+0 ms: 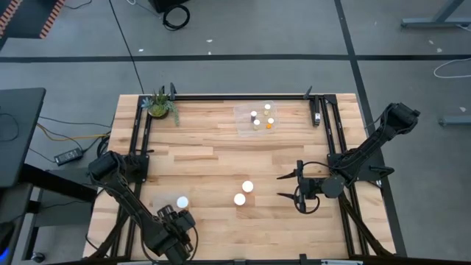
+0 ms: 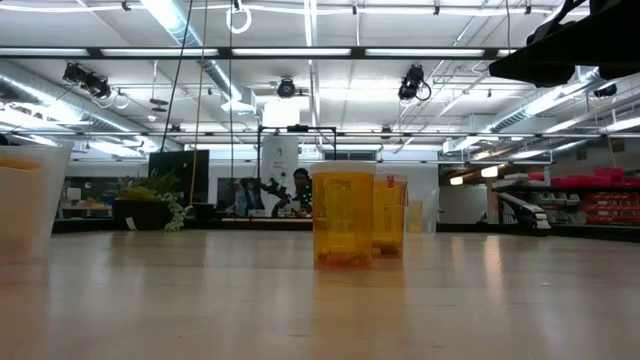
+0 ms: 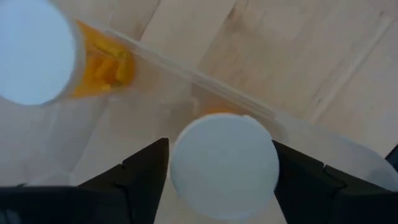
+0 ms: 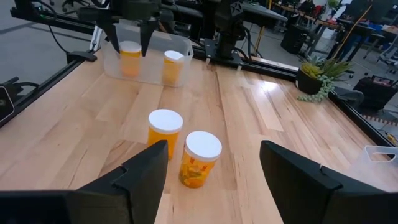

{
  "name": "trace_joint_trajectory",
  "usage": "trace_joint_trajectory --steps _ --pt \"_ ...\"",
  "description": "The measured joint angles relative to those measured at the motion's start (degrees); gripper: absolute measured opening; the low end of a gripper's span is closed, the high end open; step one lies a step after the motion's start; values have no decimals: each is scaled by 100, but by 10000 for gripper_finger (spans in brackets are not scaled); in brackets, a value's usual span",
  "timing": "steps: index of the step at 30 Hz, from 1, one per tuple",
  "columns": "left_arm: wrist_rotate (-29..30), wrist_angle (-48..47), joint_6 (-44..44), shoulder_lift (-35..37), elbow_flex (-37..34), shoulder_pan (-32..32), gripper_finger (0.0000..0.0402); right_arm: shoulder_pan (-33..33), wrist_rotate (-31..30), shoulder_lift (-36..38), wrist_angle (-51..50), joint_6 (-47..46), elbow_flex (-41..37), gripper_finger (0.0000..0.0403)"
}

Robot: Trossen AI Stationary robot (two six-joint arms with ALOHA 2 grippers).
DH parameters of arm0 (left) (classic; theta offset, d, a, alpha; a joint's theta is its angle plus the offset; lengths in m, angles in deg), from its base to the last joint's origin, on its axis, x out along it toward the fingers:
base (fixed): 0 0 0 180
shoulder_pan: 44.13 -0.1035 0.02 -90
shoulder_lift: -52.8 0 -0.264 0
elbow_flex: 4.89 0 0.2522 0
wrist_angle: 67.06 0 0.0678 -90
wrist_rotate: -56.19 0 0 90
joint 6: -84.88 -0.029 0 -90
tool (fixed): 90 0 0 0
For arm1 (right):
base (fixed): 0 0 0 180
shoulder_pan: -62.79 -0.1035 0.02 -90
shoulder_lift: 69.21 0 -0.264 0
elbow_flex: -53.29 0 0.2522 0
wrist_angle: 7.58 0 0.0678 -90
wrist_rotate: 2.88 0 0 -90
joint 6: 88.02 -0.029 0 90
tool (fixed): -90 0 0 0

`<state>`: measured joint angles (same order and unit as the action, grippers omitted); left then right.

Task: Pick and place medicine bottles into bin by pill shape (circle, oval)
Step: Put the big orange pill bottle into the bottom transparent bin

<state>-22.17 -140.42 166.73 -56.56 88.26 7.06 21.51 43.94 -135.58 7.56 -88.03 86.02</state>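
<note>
Two wide orange bottles with white caps (image 1: 247,186) (image 1: 239,199) stand upright on the table's middle; they also show in the right wrist view (image 4: 164,132) (image 4: 199,158). My right gripper (image 1: 287,185) is open and empty, level, just to their right. My left gripper (image 1: 174,223) is over a clear bin (image 1: 160,200) at the near left, opening around a wide white-capped bottle (image 3: 224,165). Another wide bottle (image 1: 182,202) stands in that bin. Several narrow bottles (image 1: 261,118) stand in a second clear bin (image 1: 243,112) at the far edge. My left gripper is letting go of the wide bottle between its two fingers (image 3: 146,171), one on each side of the white cap (image 3: 224,165). The fingers point down from above. The bottle is upright inside the bin's walls (image 4: 129,53); whether its base rests on the bin's floor, I cannot tell.
A green potted plant (image 1: 160,105) stands at the far left corner. Black frame rails (image 1: 243,96) run along the table's far edge and both sides. Bare wood lies between the two bins and near the front edge.
</note>
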Motion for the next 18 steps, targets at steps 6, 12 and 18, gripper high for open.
trace_joint_trajectory --steps 6,12,18 --pt "-56 -51 -5 262 0 -40 296 0 0 0 0 -12 0 262" --pt "-47 -490 -6 827 7 -129 304 0 0 -2 9 23 0 262" --pt "610 -44 -988 1145 11 -385 290 1 20 0 4 21 0 262"
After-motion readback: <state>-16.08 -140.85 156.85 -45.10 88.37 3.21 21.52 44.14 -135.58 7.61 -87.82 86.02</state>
